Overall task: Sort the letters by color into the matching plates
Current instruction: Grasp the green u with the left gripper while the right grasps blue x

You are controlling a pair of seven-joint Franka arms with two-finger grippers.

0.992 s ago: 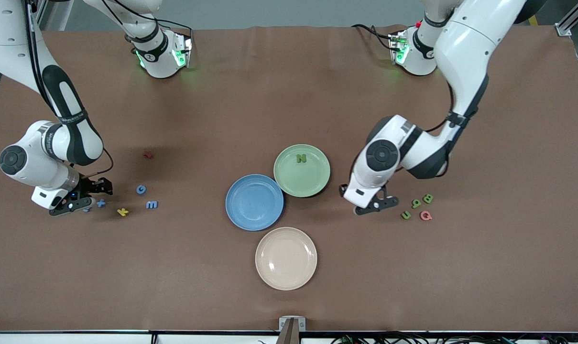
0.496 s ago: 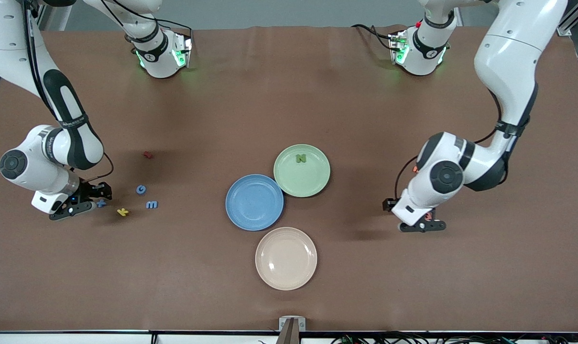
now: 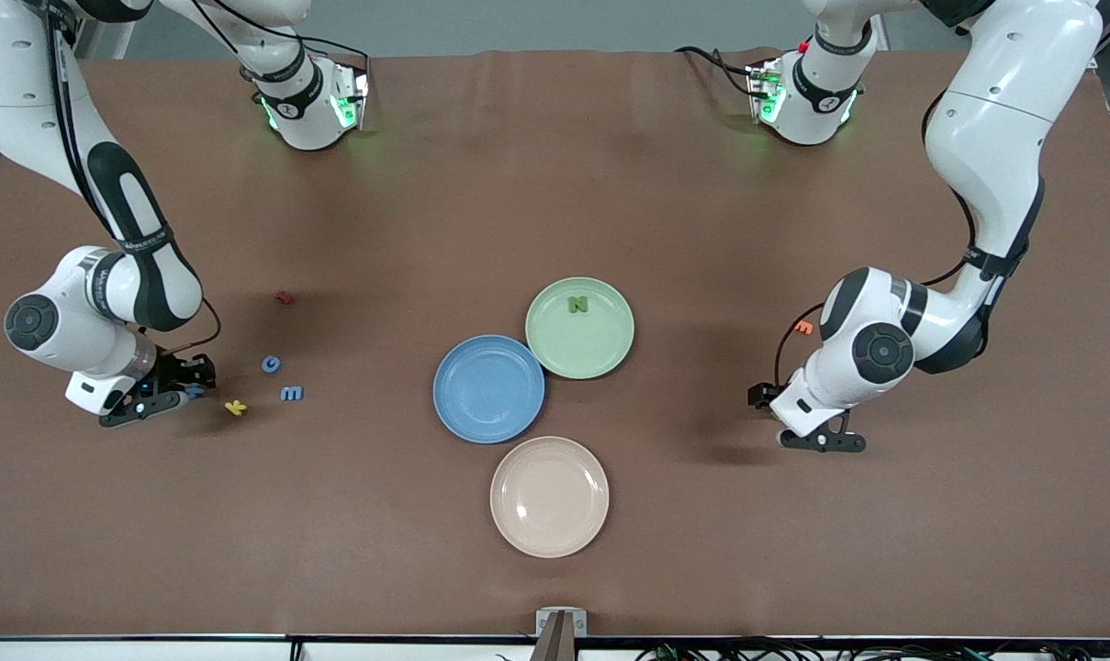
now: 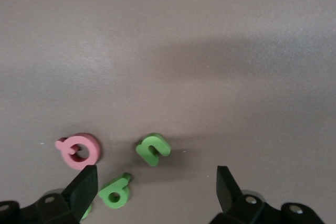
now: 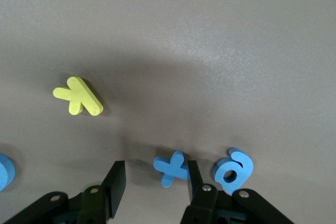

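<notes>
Low over the table's right-arm end, the right gripper hangs from a bent white arm, its black fingers spread around a small blue plus-shaped letter. Its wrist view shows that letter lying on the brown mat between the tips, a blue letter "a" just beside it and a yellow letter "k" apart; the front view hides the "a". Toward the centre lie a blue letter "c", a blue letter "m" and a dark red letter, too small to read.

Mid-table, three round matte plates cluster: a mid-blue plate, empty; a pale green plate holding a green letter "N"; a cream-beige plate, nearest the camera.

At the left-arm end, the left gripper hovers, elbow folded, fingers spread wide. Only its wrist view shows a pink letter "Q" and three green letters on the mat. An orange letter peeks out by the arm.
</notes>
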